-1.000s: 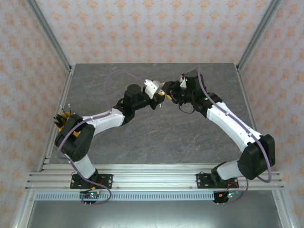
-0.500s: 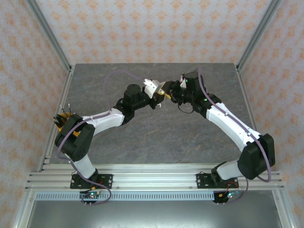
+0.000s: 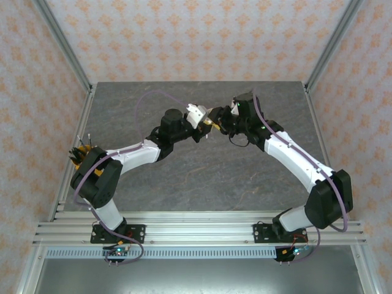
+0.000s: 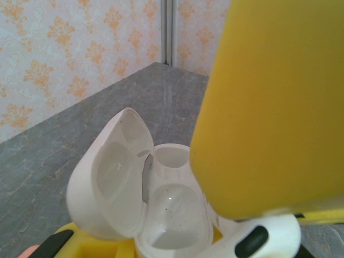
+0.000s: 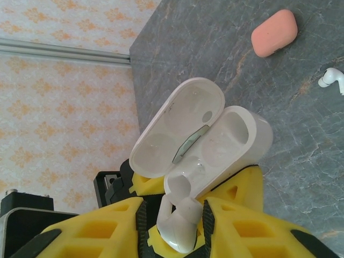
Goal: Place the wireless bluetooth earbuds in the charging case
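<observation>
A white charging case (image 4: 161,215) with its lid (image 4: 110,172) swung open is held off the table; my left gripper (image 4: 145,248) is shut on its body. Both its sockets look empty. My right gripper (image 5: 174,220) is shut on a white earbud (image 5: 180,228), whose end touches the rim of the case (image 5: 226,142) at the nearer socket. In the left wrist view the earbud (image 4: 258,239) sits at the case's right edge under a big yellow finger (image 4: 274,107) of the right gripper. In the top view the two grippers (image 3: 201,119) (image 3: 217,119) meet above the far middle of the table.
A shut coral-red case (image 5: 274,33) and a loose white earbud (image 5: 331,79) lie on the grey stone-pattern table (image 3: 202,165) beyond the held case. Metal frame posts and patterned walls bound the table on three sides.
My right arm has edged slightly down toward the left gripper, bringing the earbud closer to the case. The left arm has hardly moved.
</observation>
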